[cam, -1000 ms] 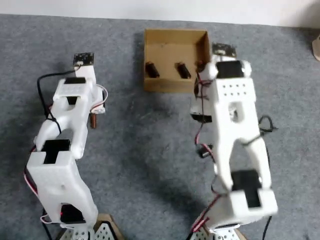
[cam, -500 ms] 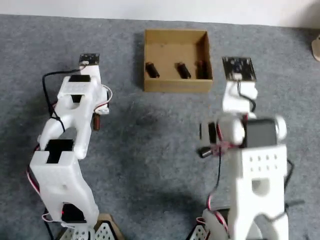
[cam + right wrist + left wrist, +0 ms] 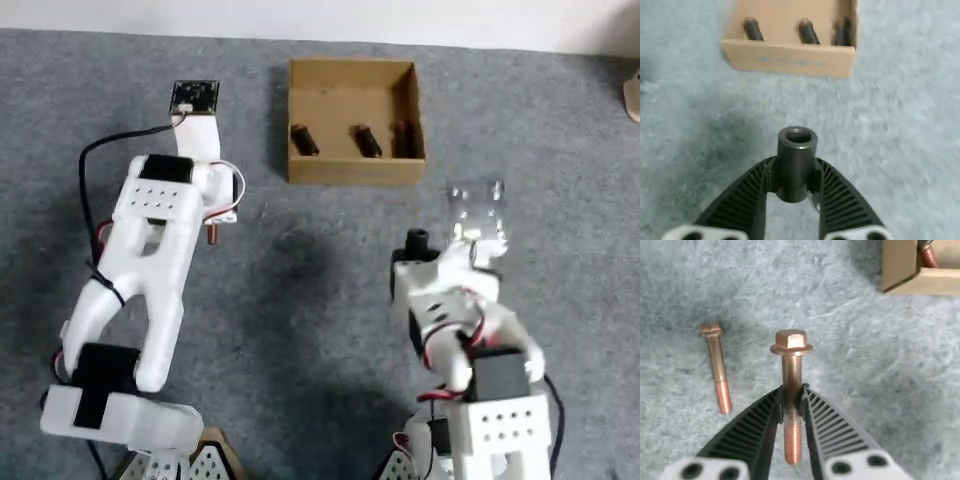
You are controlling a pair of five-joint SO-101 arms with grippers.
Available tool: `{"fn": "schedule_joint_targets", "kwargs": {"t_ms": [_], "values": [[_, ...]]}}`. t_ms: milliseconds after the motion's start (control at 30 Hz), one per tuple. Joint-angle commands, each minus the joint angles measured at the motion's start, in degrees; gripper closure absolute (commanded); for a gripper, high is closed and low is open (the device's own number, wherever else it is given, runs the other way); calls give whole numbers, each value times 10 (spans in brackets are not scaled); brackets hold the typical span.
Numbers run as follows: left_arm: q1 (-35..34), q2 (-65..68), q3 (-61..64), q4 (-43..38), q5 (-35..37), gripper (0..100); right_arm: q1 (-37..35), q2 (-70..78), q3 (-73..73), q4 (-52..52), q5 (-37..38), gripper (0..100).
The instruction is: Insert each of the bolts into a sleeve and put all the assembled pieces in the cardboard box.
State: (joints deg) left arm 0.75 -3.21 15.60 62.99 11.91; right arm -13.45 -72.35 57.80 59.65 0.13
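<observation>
High view: a grey felt tabletop (image 3: 300, 300) runs back to a white wall (image 3: 300, 15). The cardboard box (image 3: 350, 170) holds three assembled pieces (image 3: 365, 140).

Left wrist view: the fingers (image 3: 752, 427) of the left gripper (image 3: 791, 392) are clenched on a bolt (image 3: 791, 355), and a second bolt (image 3: 716, 365) lies on the felt nearby.

Right wrist view: the right gripper (image 3: 794, 170) grasps a sleeve (image 3: 797, 150), facing the box.

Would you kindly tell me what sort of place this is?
Likely a robotics test bench: two small white arms on a grey felt-covered table, with a cardboard box and a loose bolt.
</observation>
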Motion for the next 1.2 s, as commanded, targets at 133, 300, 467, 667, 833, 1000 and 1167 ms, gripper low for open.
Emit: {"fn": "schedule_joint_targets", "kwargs": {"t_ms": [133, 300, 467, 667, 833, 1000, 1167], "values": [[60, -113, 72, -130, 5, 995, -32, -179, 201, -176, 6, 994], [71, -169, 138, -222, 8, 995, -34, -340, 333, -238, 7, 994], [71, -186, 147, -265, 68, 995, -34, -313, 412, -335, 7, 994], [117, -206, 147, -295, 88, 995, -66, -328, 470, -368, 4, 994], [177, -230, 148, -322, 85, 995, -116, -329, 470, -366, 5, 994], [204, -262, 145, -347, 85, 995, -131, -329, 470, -364, 4, 994], [232, -302, 147, -346, 87, 995, -133, -329, 470, -332, 4, 994]]}}
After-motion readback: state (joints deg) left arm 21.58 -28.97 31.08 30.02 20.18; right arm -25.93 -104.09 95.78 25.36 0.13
